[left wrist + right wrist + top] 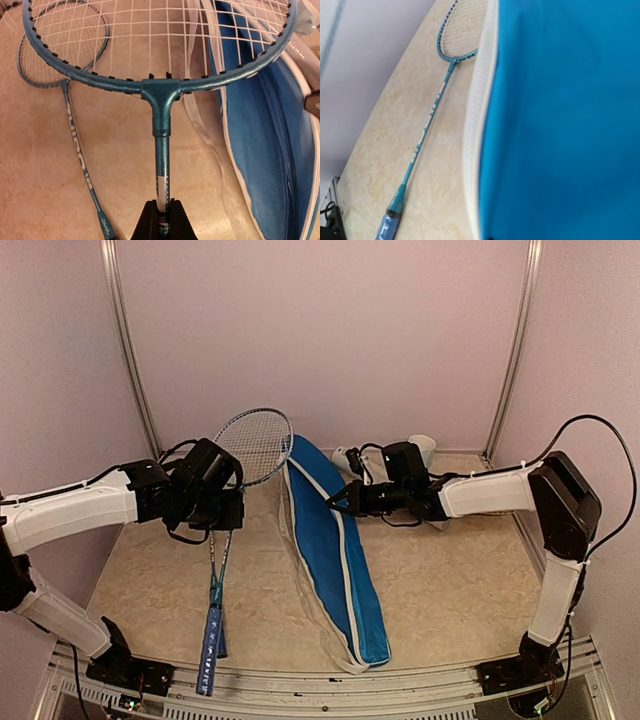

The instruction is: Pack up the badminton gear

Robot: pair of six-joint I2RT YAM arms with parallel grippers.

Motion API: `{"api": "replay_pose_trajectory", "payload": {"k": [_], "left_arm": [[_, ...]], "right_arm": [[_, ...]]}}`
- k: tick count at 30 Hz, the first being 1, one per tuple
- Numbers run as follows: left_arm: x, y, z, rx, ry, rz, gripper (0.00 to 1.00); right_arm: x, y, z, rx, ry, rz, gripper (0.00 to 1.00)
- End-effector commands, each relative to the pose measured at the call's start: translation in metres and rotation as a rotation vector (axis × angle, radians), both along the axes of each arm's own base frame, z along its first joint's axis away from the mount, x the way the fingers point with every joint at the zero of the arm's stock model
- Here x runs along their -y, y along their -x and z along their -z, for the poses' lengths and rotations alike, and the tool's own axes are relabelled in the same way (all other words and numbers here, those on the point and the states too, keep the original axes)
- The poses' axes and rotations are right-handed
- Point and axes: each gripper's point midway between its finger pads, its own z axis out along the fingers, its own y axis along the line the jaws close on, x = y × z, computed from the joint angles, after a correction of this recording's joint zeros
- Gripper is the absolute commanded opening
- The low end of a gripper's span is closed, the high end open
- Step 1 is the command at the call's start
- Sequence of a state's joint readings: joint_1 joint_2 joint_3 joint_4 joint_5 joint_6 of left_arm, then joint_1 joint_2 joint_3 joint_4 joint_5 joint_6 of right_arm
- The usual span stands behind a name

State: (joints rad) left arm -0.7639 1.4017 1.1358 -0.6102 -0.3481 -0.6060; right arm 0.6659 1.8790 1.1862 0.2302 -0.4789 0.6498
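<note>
My left gripper (pixel 225 510) (pixel 162 212) is shut on the thin teal shaft of one racket (pixel 161 95), just below its strung head (pixel 255 443). A second racket (pixel 75 145) lies on the table under it, and its blue handle (pixel 210 640) reaches the near edge. The blue cover (pixel 335 550) (pixel 272 150) lies open to the right of the rackets. My right gripper (pixel 342 500) is shut on the cover's upper flap, which fills the right wrist view as a blue cloth (pixel 560 125). A white tube (pixel 306 52) lies beyond the cover.
A pale mug (pixel 423 447) stands at the back right by the wall. Walls close the table at the back and on both sides. In the right wrist view a racket (pixel 427 125) lies on the beige table (pixel 380 145) left of the cover.
</note>
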Motion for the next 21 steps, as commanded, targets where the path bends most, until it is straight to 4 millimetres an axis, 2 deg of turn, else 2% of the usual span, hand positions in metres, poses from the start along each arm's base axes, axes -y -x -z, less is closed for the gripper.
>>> {"api": "replay_pose_trajectory", "payload": {"k": [1, 5, 11, 15, 19, 21], "left_arm": [[-0.019, 0.048, 0.025, -0.103, -0.048, -0.092, 0.0], [-0.017, 0.089, 0.042, -0.165, -0.105, -0.072, 0.0], [-0.008, 0.131, 0.075, -0.249, -0.206, 0.004, 0.0], [0.011, 0.145, 0.089, -0.25, -0.279, 0.095, 0.0], [0.039, 0.147, 0.091, -0.197, -0.339, 0.191, 0.0], [0.046, 0.144, 0.093, -0.169, -0.381, 0.216, 0.0]], "right_arm": [[-0.01, -0.007, -0.008, 0.036, -0.031, -0.009, 0.0], [-0.011, -0.01, -0.008, 0.046, -0.024, -0.007, 0.0], [-0.016, -0.013, -0.011, 0.049, -0.033, -0.018, 0.0], [-0.02, -0.012, -0.012, 0.043, -0.041, -0.038, 0.0], [-0.032, -0.005, -0.011, 0.036, -0.044, -0.083, 0.0], [-0.037, 0.0, -0.009, 0.03, -0.04, -0.104, 0.0]]}}
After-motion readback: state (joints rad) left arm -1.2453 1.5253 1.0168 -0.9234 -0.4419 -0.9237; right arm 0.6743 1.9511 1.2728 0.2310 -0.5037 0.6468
